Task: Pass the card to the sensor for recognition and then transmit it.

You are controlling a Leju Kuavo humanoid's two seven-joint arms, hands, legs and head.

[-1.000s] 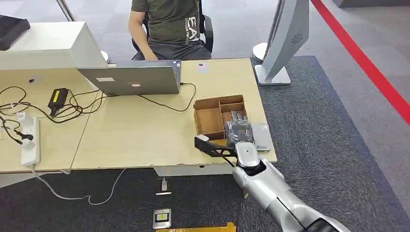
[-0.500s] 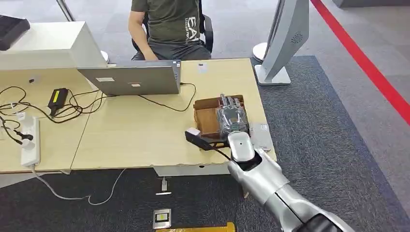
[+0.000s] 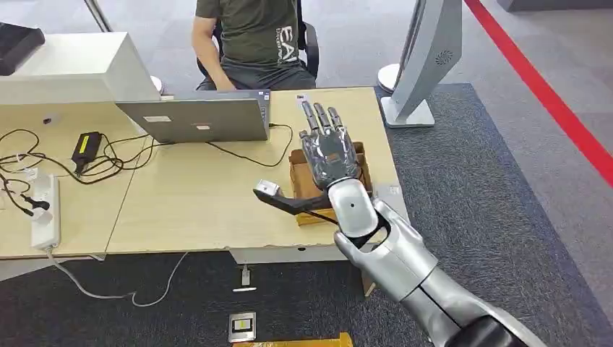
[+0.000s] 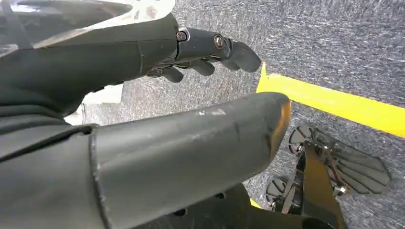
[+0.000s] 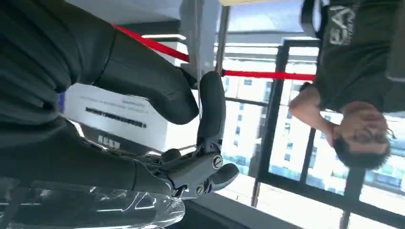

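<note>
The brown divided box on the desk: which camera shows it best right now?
The head view. There the brown divided box sits near the desk's right edge, though the raised right hand covers much of it. The right wrist view looks toward the person and windows; the left wrist view looks at carpet.

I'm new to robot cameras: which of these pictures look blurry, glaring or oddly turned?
Head view: sharp, evenly lit, right hand raised over the desk. Right wrist view: upside down, windows glaring. Left wrist view: left hand close and soft-edged above carpet.
</note>
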